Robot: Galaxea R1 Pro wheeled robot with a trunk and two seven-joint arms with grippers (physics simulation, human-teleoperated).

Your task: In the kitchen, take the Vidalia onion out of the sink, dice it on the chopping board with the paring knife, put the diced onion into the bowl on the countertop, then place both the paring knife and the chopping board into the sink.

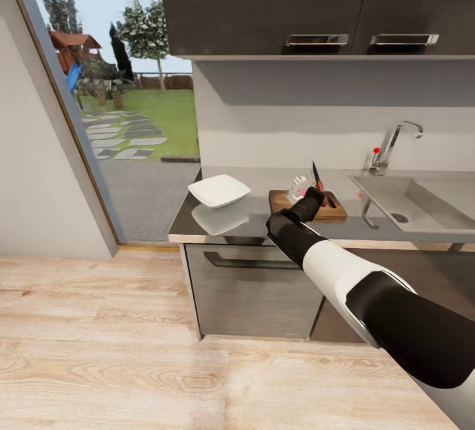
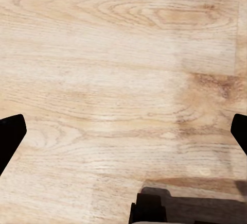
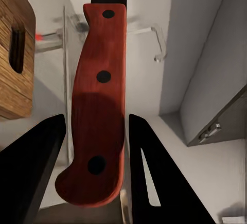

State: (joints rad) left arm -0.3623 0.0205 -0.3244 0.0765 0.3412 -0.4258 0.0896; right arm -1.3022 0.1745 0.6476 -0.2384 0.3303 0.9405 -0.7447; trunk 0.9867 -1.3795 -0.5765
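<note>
While the right gripper (image 1: pixel 315 194) pinches the knife (image 3: pixel 98 105) by its red handle, blade up, it hovers over the board (image 1: pixel 333 208) on the countertop (image 1: pixel 257 219). Bowl (image 1: pixel 219 190) sits left of the board, sink (image 1: pixel 412 202) right. Left gripper (image 2: pixel 123 131) is spread above the floor (image 2: pixel 103 54).

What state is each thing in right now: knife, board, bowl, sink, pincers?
Red-handled dark-bladed paring knife: held, blade up above the board.
Brown wooden chopping board: flat on the grey countertop, beside the sink.
Shallow white squarish bowl: upright, looks empty.
Stainless-steel sink: no water running.
Right pincer: shut on the knife handle.
Left pincer: open, over pale wood floor.
</note>
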